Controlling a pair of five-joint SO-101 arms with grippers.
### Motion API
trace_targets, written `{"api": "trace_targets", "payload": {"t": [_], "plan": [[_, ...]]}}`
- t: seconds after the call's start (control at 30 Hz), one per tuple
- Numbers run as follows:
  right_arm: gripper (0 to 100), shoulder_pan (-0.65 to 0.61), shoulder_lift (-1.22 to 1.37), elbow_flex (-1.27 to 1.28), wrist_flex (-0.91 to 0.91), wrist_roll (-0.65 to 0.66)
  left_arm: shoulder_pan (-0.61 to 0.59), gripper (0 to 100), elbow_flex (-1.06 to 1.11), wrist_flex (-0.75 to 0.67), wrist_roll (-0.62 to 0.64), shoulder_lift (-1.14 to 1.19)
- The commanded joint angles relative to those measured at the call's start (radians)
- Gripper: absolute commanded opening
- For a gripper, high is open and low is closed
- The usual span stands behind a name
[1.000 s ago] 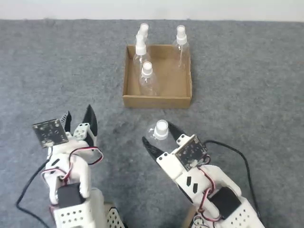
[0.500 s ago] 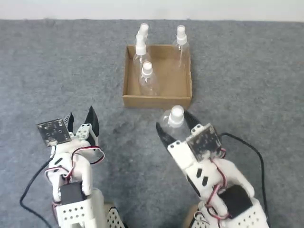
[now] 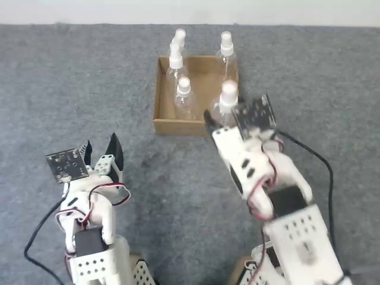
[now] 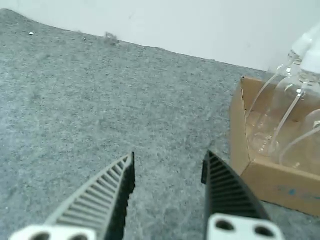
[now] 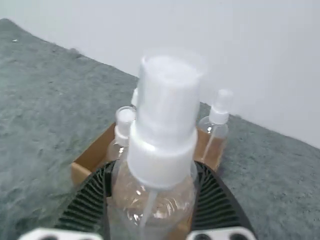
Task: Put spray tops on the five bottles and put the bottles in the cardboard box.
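The right gripper point(image 3: 221, 120) is clamped on a clear spray bottle point(image 3: 228, 98). It holds the bottle upright at the near right corner of the cardboard box point(image 3: 196, 126). From above, everything below the bottle's shoulder is hidden by the gripper and wrist, so I cannot tell whether its base rests on anything. In the right wrist view the ribbed black jaws of that gripper point(image 5: 152, 172) press both sides of the spray bottle point(image 5: 165, 115), whose bottom is cut off at the edge. It is transparent, with a white pump top and a thin dip tube running down inside.

Ahead of that gripper in the box stand the other capped bottles. The middle bottle point(image 3: 184, 95) is just to its left, the far-right bottle point(image 3: 226, 50) is beyond it, and the far-left pair point(image 3: 176, 62) overlap so that they are hard to separate.

The left gripper point(image 3: 100, 142) hangs with its jaws spread over the grey felt-covered desk point(image 3: 71, 77), holding nothing. It is well apart from the box, which lies ahead and to its right. In the left wrist view, past this gripper point(image 4: 170, 157), the box point(image 4: 255, 170) and its bottles are cut off at the edge. A faint bluish print on the cardboard wall is too smudged to read.
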Motion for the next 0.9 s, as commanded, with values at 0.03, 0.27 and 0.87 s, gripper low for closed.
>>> {"api": "trace_targets", "payload": {"t": [0.03,0.27,0.87], "plan": [[0.6,0.047,0.171,-0.075,-0.211,0.02,-0.003,21,-0.01,-0.029,0.011,-0.012],[0.6,0.081,0.374,-0.123,-0.369,0.015,-0.003,21,-0.01,-0.029,0.011,-0.012],[0.6,0.09,0.771,-0.301,-0.495,0.012,-0.003,21,-0.01,-0.032,0.011,-0.012]]}}
